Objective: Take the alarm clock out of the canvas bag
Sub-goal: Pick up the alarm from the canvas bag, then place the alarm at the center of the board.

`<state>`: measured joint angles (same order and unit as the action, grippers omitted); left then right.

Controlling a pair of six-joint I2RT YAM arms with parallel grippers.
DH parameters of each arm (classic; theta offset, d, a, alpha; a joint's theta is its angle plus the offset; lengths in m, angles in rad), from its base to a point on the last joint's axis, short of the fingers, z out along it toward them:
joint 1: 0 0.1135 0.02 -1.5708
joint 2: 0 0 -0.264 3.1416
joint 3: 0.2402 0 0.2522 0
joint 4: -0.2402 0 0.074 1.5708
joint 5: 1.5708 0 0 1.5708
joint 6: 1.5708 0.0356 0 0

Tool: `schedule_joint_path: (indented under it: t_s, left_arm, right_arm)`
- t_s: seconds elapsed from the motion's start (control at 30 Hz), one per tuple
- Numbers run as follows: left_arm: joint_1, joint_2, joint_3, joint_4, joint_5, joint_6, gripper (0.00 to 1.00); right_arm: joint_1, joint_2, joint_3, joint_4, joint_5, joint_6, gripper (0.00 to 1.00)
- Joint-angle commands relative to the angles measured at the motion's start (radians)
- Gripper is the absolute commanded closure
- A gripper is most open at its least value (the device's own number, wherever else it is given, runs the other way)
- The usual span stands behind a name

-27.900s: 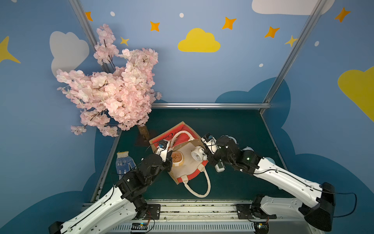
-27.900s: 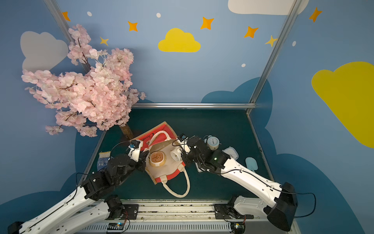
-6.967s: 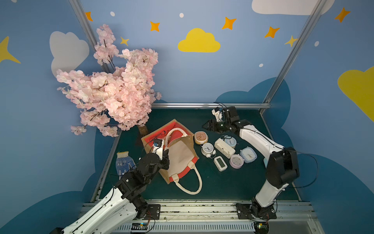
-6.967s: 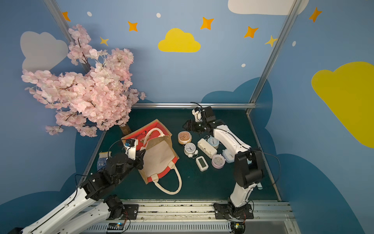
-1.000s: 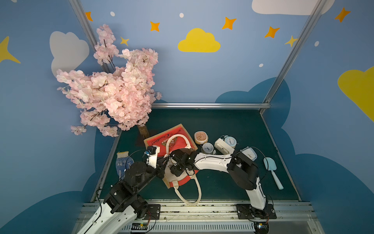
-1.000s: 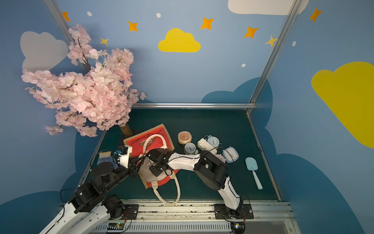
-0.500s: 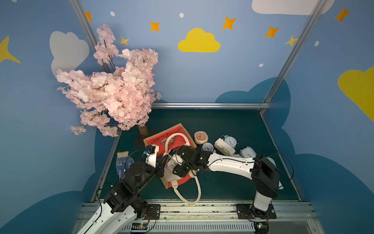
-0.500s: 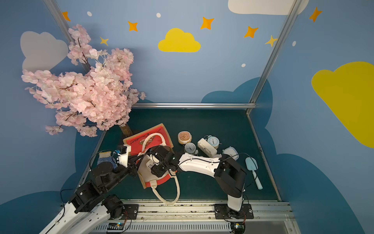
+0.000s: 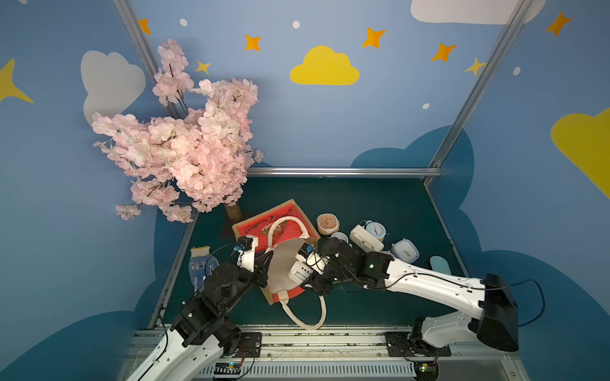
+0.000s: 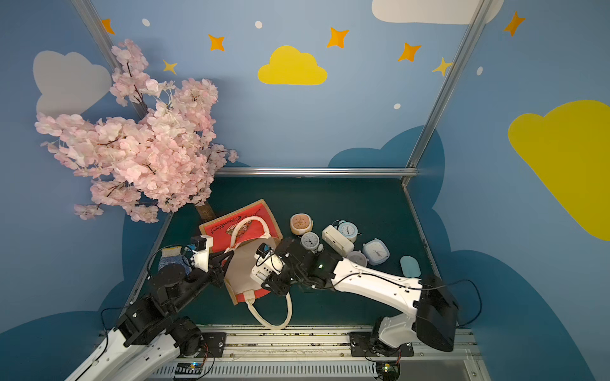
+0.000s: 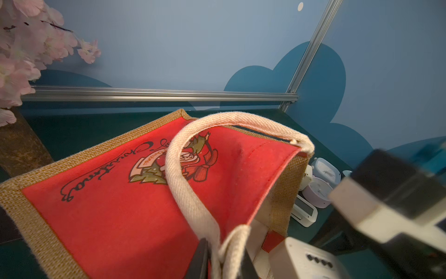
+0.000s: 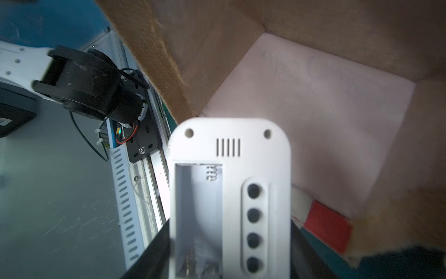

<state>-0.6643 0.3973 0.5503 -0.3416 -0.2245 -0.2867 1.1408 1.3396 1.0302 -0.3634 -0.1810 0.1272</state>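
One white alarm clock (image 9: 298,271), its back showing a row of buttons and a bare battery bay, is clamped by the right gripper (image 12: 229,258) at the open mouth of the canvas bag (image 9: 292,216). The bag lies on its side on the green table (image 9: 363,204). The left gripper (image 11: 224,263), nearly closed, pinches the bag's cream handle (image 11: 183,193) at the rim. Several other clocks (image 9: 374,229) stand just beside the bag.

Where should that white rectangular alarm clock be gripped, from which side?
Probably pinch the white alarm clock across its long parallel edges near the battery-compartment end, reaching in through the canvas bag's open mouth, as the right gripper's fingers do.
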Motion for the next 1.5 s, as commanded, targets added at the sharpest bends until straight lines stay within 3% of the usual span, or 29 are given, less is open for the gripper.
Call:
schedule_joint_path:
  t_s: [0.0, 0.13, 0.23, 0.43, 0.8, 1.1, 1.47]
  left_arm:
    - [-0.003, 0.004, -0.005, 0.033, -0.005, 0.013, 0.81]
    - [-0.003, 0.005, -0.001, 0.036, 0.011, 0.022, 0.81]
    - [-0.003, 0.017, 0.005, 0.037, 0.035, 0.025, 0.81]
    - [-0.003, 0.050, 0.014, 0.071, 0.070, 0.032, 0.82]
    - [-0.003, 0.001, -0.021, 0.066, 0.136, 0.037, 0.83]
    - [-0.003, 0.025, -0.013, 0.059, 0.129, 0.038, 0.82]
    - [-0.003, 0.030, -0.029, 0.100, 0.104, 0.002, 0.82]
  right_arm:
    - [-0.003, -0.126, -0.030, -0.049, 0.074, 0.021, 0.61]
    - [-0.044, -0.285, -0.086, -0.104, 0.149, 0.033, 0.58]
    - [-0.136, -0.357, -0.123, -0.113, 0.140, 0.053, 0.58]
    - [-0.331, -0.336, -0.099, -0.148, 0.102, 0.036, 0.59]
    - [-0.620, -0.059, 0.032, -0.103, 0.040, 0.024, 0.58]
    - [-0.691, 0.362, 0.378, -0.208, 0.046, -0.075, 0.60]
    - [-0.742, 0.664, 0.691, -0.350, 0.144, -0.093, 0.59]
